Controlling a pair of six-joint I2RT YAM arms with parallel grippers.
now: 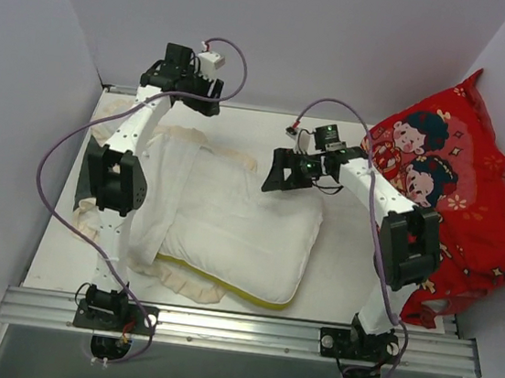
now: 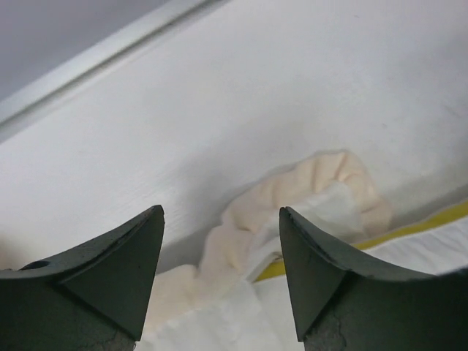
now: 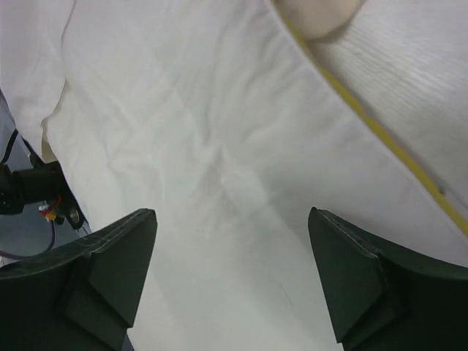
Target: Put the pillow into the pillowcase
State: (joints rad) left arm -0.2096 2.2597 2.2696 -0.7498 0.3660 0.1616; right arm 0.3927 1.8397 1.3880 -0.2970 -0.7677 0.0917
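Both agape: left pincer (image 2: 221,213) low over pillowcase (image 2: 292,191), right pincer (image 3: 232,213) over pillow (image 3: 219,146).

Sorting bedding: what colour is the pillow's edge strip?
Yellow; the strip shows best in right wrist view.

The left arm (image 1: 126,150) reaches far back, the left gripper (image 2: 221,274) spread wide. The right arm (image 1: 387,215) bends inward, the right gripper (image 3: 232,281) spread wide too.

pillowcase (image 1: 166,199): largely hidden beneath pillow (image 1: 247,230) and left arm (image 1: 140,125)
red cushion (image 1: 478,194): partly behind right arm (image 1: 372,190)
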